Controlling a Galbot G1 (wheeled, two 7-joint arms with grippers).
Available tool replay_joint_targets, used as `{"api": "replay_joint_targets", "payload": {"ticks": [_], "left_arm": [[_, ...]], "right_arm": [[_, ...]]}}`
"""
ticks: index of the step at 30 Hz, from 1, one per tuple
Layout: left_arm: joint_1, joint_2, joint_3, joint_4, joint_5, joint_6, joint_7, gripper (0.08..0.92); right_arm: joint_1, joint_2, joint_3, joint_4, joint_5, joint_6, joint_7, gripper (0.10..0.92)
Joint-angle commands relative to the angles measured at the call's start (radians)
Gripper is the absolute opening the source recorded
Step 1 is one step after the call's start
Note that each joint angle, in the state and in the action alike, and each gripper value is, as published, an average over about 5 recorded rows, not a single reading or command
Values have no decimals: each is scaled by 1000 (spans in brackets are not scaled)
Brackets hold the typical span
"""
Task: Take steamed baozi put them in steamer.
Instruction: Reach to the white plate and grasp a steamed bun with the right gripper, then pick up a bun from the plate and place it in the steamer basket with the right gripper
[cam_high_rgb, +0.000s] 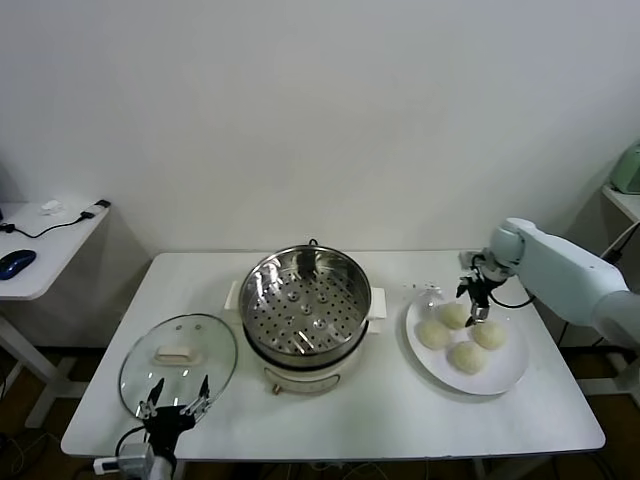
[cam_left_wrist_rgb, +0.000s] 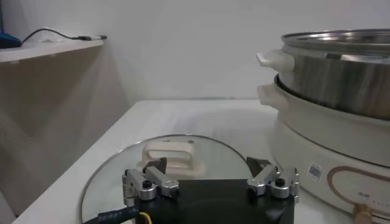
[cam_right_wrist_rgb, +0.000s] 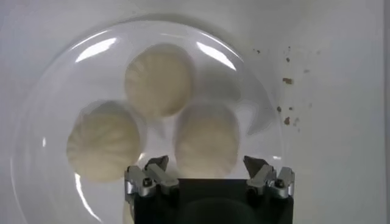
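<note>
The head view takes in the whole scene: a white table (cam_high_rgb: 400, 400) against a plain white wall (cam_high_rgb: 330, 110), with a smaller side desk (cam_high_rgb: 40, 255) to the robot's left carrying a blue mouse (cam_high_rgb: 15, 263) and a black cable (cam_high_rgb: 45, 232). At the table's middle stands the steamer (cam_high_rgb: 305, 315), its steel pot open and the perforated tray inside bare. To its left lies a glass lid (cam_high_rgb: 178, 360) with a white handle, flat on the table. To its right sits a white plate (cam_high_rgb: 468, 345) holding four steamed baozi (cam_high_rgb: 467, 356) clustered together, with small gaps between them.

The right gripper (cam_high_rgb: 476, 300) hangs over the far side of the plate, just above the buns, its fingers spread and holding nothing. The left gripper (cam_high_rgb: 172, 400) waits low at the near table edge beside the lid, fingers likewise spread apart and empty.

The right wrist view looks straight down on the plate (cam_right_wrist_rgb: 36, 182) and shows only three of the baozi (cam_right_wrist_rgb: 159, 79), with pleated tops that the head view does not reveal, and dark specks (cam_right_wrist_rgb: 286, 79) on the table beside the plate. One bun lies beyond the spread fingertips of the right gripper (cam_right_wrist_rgb: 208, 173).

The left wrist view gives a side look: the lid (cam_left_wrist_rgb: 109, 176) right ahead of the left gripper (cam_left_wrist_rgb: 210, 179), and the steamer's (cam_left_wrist_rgb: 341, 73) steel wall above its white base with a side handle.
</note>
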Motion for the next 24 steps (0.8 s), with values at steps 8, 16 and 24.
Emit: {"api": "replay_joint_targets", "payload": {"ticks": [8,16,24], "left_arm": [[7,-3,5,-16,2,3,0,823],[13,-5,8,-28,6,4,-1,823],[12,-8,29,-37,22,7,0,823]], "right_arm": [[-18,52,29,-69,-50,6,1,695],[171,-49,-120,172,53,-2,-20,645],[677,7,-424,459,313,74,-49,643]]}}
